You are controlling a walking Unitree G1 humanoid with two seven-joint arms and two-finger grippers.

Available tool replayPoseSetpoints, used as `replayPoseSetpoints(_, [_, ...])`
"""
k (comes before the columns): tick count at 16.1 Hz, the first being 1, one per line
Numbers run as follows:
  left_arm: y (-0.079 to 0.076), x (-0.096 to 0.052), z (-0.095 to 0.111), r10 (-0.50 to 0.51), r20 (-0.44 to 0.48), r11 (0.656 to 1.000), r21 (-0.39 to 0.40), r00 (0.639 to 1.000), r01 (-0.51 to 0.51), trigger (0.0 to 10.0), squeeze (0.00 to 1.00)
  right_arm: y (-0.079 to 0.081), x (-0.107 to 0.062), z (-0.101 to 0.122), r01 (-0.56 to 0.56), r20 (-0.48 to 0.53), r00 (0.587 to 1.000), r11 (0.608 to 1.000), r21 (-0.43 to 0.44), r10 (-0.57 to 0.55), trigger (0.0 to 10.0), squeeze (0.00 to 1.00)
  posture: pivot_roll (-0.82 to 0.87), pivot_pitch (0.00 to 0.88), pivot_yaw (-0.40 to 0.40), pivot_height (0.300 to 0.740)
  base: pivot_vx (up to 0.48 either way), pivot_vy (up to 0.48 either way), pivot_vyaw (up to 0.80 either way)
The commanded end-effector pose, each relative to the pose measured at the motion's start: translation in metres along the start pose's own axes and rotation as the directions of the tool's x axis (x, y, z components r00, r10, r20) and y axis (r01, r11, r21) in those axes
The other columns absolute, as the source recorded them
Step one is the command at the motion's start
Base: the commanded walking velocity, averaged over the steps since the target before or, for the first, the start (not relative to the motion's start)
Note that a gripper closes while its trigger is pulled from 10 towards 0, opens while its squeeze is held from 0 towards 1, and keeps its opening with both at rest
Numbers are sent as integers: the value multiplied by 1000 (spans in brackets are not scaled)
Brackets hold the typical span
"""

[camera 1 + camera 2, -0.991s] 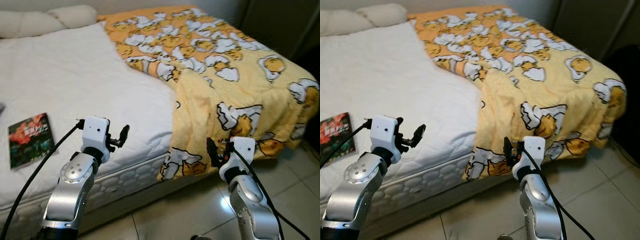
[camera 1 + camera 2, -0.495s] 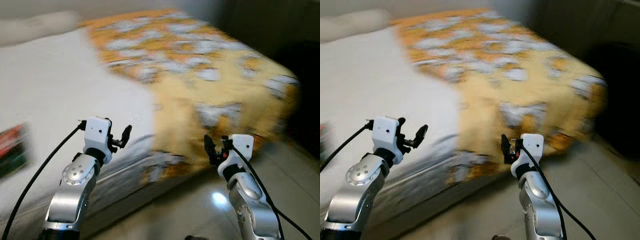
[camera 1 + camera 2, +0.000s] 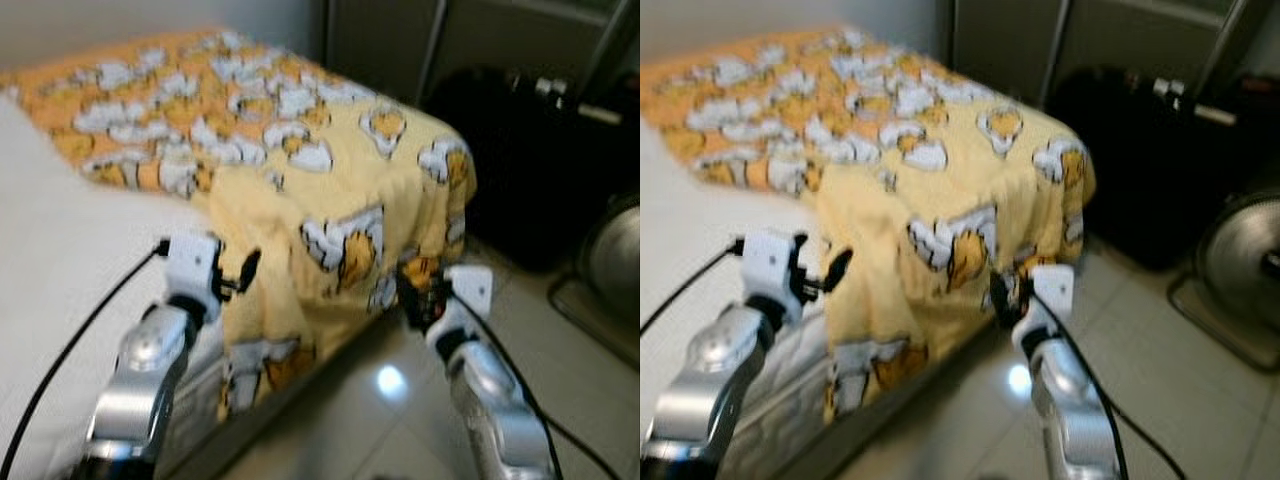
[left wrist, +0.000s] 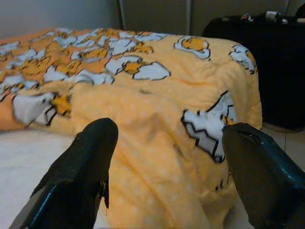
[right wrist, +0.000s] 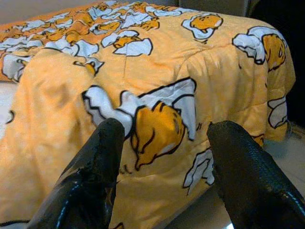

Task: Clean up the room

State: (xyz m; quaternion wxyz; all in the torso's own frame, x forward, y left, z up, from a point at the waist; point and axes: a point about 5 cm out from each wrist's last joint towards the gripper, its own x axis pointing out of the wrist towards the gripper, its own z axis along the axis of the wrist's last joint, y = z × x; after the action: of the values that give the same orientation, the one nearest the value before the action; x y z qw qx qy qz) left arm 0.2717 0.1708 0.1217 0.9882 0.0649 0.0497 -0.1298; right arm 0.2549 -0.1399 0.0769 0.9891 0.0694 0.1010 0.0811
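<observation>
Here the yellow cartoon-print blanket (image 3: 300, 170) drapes rumpled over the bed corner, both grippers' jaws apart, empty.

ahead: draped blanket (image 3: 330, 210) blocks | right: tiled floor (image 3: 560, 380) open — fan (image 3: 1245, 270), black luggage (image 3: 520, 150) beyond

**Both arms up, grippers open, nothing held**

L arm: silver forearm angled up and fwd, elbow bent, white wrist block on top, black cable trailing off wrist toward own left. Left gripper (image 3: 243, 272) pointing fwd and slightly inward, black fingers (image 4: 78, 179) spread wide, empty. R arm: same raised pose, forearm rising from below, cable down its outer side. Right gripper (image 3: 408, 296) turned inward toward the left one, fingers (image 5: 97, 167) apart, gripping nothing. Both wrists at roughly equal height, well apart.
</observation>
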Motion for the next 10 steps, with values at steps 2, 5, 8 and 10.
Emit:
replayPoseSetpoints(2, [0,1,0,3,1,1000,7,1000,-3,10000,0,-4,0,2,-6,-2,1000,1000,-24,6,10000,0,-17,0,15,740,268,0,0])
replayPoseSetpoints(5, [5,0,-1,14,-5,1000,13,1000,-14,10000,0,-2,1,5,-47,0,999,998,-45,47,10000,0,-19,0,18,740,261,0,0])
replayPoseSetpoints(8, [7,0,-2,20,-8,1000,16,1000,-20,10000,0,2,3,7,-121,-15,993,987,-103,120,10000,0,-17,0,15,740,252,0,0])
replayPoseSetpoints(10, [9,0,-2,25,-10,1000,19,1000,-25,10000,0,6,3,6,-157,-33,988,980,-122,154,10000,0,-15,0,10,740,249,0,719])
